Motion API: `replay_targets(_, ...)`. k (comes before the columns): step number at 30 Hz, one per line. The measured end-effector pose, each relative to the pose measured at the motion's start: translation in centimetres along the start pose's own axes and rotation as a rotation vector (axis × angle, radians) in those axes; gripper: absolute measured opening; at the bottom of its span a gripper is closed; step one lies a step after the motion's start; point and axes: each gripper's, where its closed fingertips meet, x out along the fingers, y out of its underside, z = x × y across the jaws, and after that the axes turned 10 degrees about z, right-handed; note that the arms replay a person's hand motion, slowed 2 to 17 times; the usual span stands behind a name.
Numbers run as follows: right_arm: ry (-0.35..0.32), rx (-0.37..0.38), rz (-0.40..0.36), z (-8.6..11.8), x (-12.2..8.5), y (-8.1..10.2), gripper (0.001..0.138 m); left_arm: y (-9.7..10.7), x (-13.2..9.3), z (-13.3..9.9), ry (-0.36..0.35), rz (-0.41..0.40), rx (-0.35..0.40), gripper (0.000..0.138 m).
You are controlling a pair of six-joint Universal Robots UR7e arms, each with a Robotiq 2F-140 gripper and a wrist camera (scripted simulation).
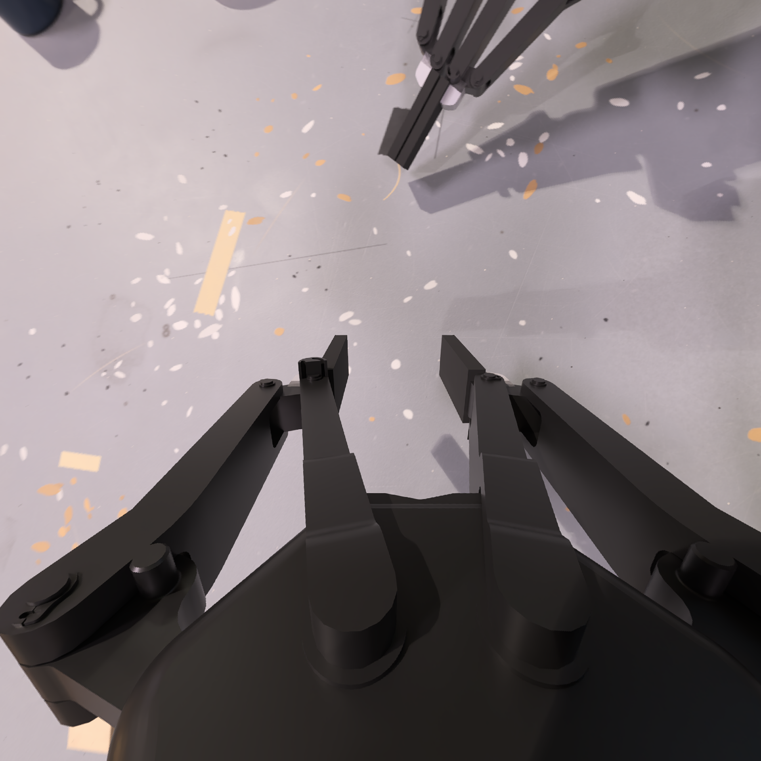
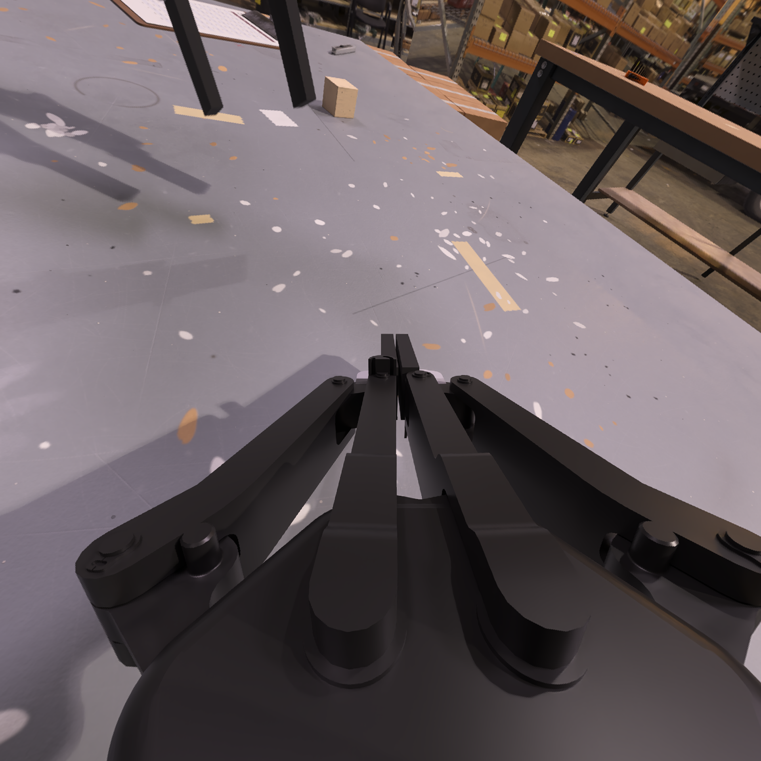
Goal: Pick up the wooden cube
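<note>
Grey, paint-flecked table (image 2: 247, 288) carries the wooden cube (image 2: 340, 97) far off, warehouse shelving (image 2: 535, 37) behind; left gripper (image 1: 393, 362) spread wide, right gripper (image 2: 394, 350) closed empty.

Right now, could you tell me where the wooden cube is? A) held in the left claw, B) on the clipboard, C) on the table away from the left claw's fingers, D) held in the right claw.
C: the wooden cube rests on the table, well away from the open left claw, outside its fingers.

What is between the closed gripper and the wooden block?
Only table: paint flecks and tape strips lie between the right gripper and the wooden cube, as the right wrist view shows.
</note>
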Motion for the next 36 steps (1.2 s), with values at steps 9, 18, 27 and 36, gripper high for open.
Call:
replay_targets(9,0.001,0.001,0.002,0.0,0.0,0.0,0.002,5.4,-5.8,5.8,-0.16,-0.001,-0.113,0.055)
replay_targets(18,0.006,-0.001,0.008,-0.1,0.1,0.1,0.002,13.1,-8.7,12.1,-0.268,0.067,-0.177,0.047)
replay_targets(27,0.01,-0.015,0.019,0.0,0.3,0.2,0.002,20.7,-8.2,17.4,-0.317,0.266,-0.151,0.043)
replay_targets(36,0.014,-0.043,0.04,0.3,0.6,0.3,0.002,24.9,-5.5,20.1,-0.251,0.397,-0.091,0.044)
